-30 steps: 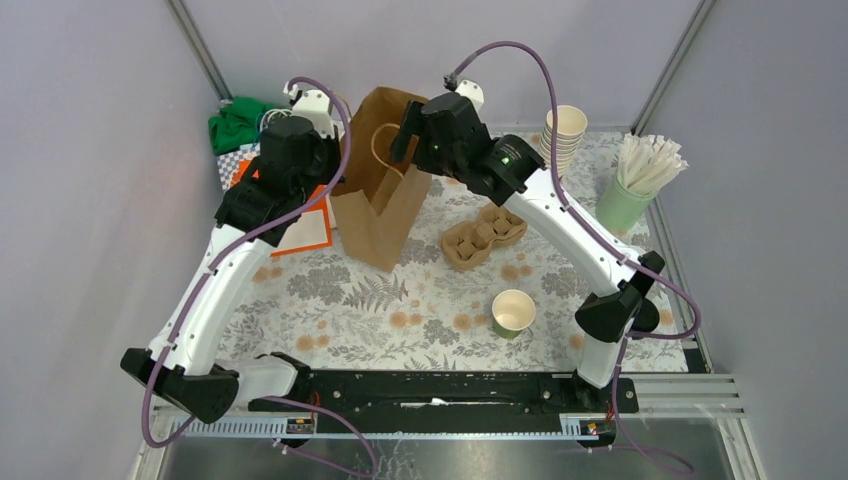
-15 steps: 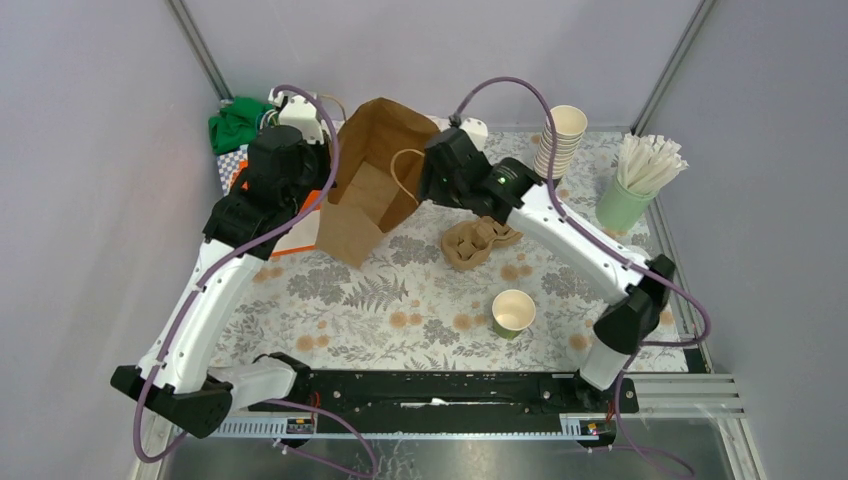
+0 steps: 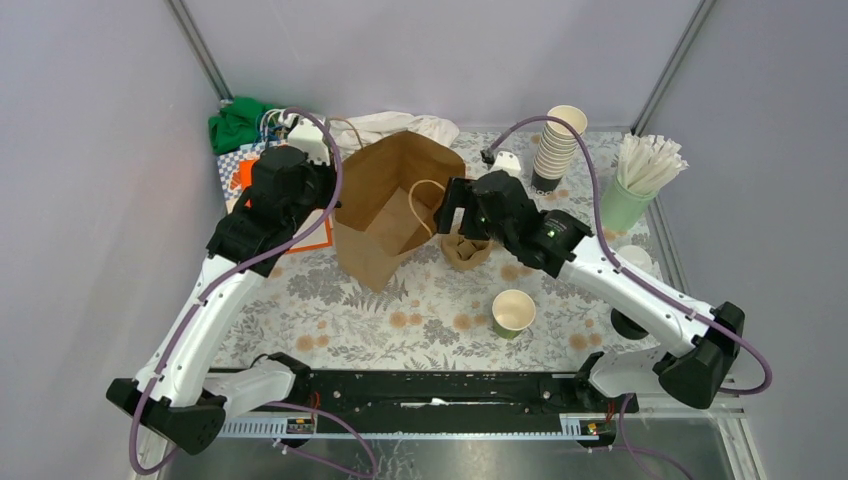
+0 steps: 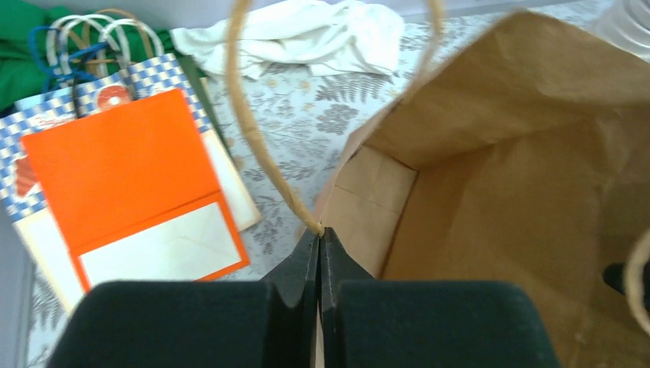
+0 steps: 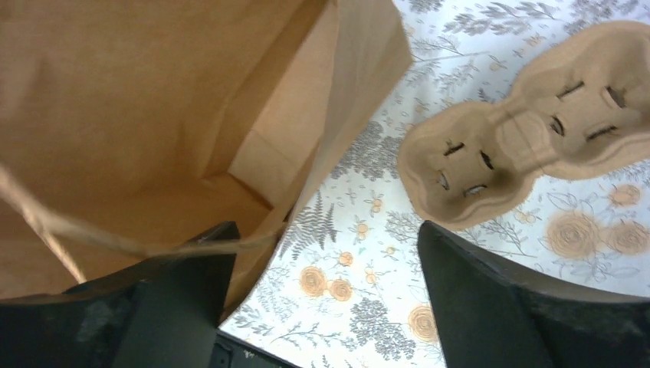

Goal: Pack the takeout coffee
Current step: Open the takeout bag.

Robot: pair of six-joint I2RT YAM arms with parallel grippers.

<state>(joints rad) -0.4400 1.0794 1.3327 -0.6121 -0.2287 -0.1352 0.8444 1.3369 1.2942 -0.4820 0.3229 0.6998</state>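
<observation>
Floral tablecloth (image 3: 330,300) below, and you've hardly started packing, I'd say. Your left gripper (image 4: 320,234) is pinched tight on the paper bag (image 3: 385,215) rim; your right gripper (image 5: 322,245) gapes wide astride its other wall, gripping nothing. The green cup (image 3: 513,312) stands lidless, well apart from the bag. No writing is legible.

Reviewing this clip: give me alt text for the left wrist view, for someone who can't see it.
The left gripper, shut, pinches the rim of an open brown paper bag where its twine handle attaches; its visible inside is empty. Beside the bag, a flat orange-and-white packet lies on the floral tablecloth, a white cloth beyond.
</observation>
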